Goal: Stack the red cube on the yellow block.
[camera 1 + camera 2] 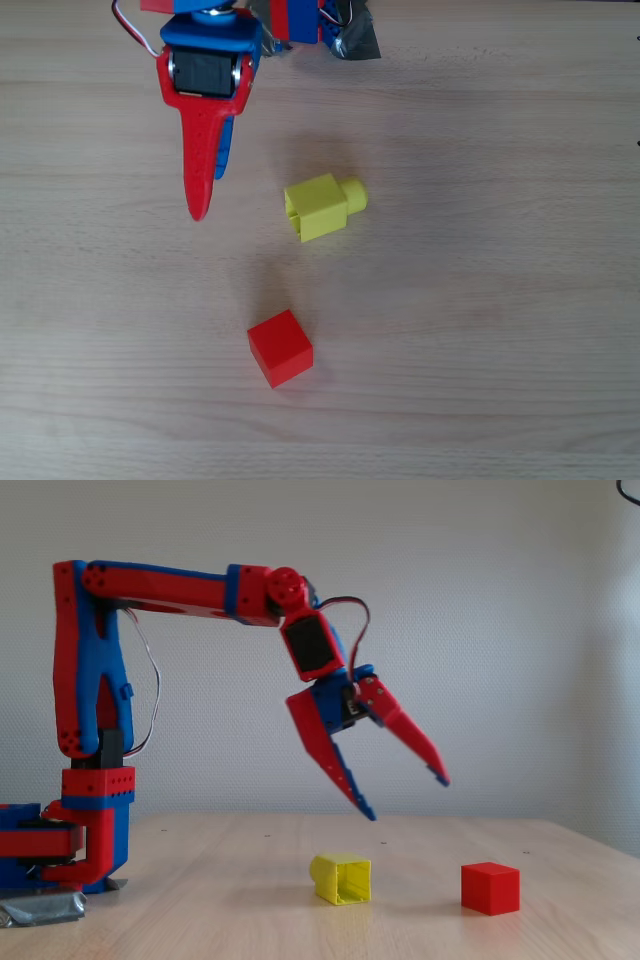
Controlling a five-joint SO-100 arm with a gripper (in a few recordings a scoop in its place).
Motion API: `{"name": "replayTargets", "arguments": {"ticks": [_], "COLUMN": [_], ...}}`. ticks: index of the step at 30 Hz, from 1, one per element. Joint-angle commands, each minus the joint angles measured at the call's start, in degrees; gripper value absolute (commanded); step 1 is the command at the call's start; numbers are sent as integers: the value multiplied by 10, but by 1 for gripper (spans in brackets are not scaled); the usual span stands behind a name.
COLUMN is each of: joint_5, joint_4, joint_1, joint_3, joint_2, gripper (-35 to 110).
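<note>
Overhead view: pale wood-grain table.

One red cube, one yellow block

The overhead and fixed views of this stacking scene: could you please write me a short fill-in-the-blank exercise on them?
1. The small red plastic cube rests on the wooden ____.
2. The yellow plastic building block lies on its side, its round ____ pointing right in the overhead view.
3. The red-and-blue gripper hangs above the blocks with its jaws ____.

Missing words: table; stud; open
</note>
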Motion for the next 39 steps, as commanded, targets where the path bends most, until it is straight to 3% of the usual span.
{"name": "replayTargets", "arguments": {"ticks": [1, 24, 39], "joint_5": [9, -2, 21], "joint_4": [22, 126, 258], "joint_1": [-11, -33, -102], "joint_3": [-73, -383, -659], "joint_2": [-3, -323, -453], "gripper": [30, 28, 28]}}
